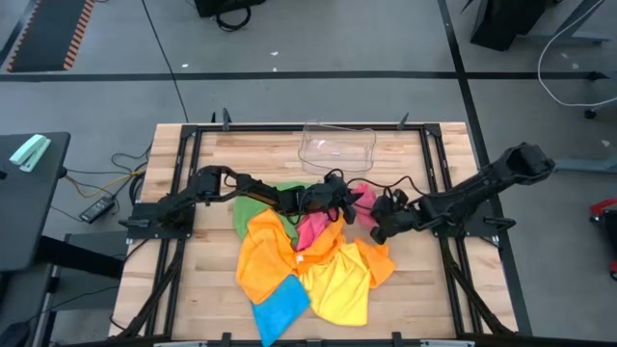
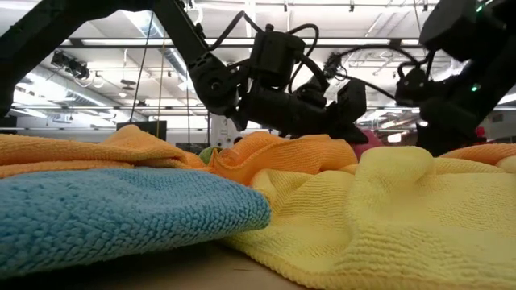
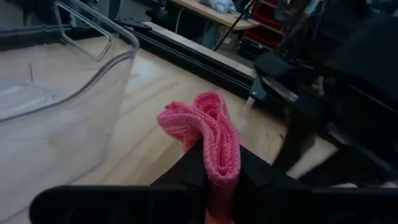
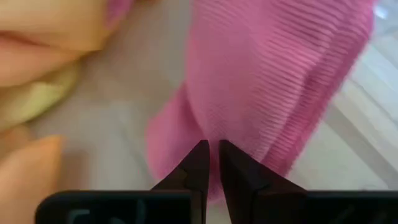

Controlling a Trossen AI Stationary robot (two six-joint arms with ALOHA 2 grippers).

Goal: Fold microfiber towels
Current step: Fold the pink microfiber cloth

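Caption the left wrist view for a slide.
Left tool shut on the bunched pink towel, beside the clear plastic tray.

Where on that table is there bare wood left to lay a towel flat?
Bare wood shows left of the orange towel, and right of the yellow towel at the table's near right. The middle is crowded: towel heap, both grippers, clear tray behind.

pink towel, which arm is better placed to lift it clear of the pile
Left. The left gripper is already shut on a fold of the pink towel. The right gripper hangs just over the same towel, fingers nearly together with some of its fabric pinched between them.
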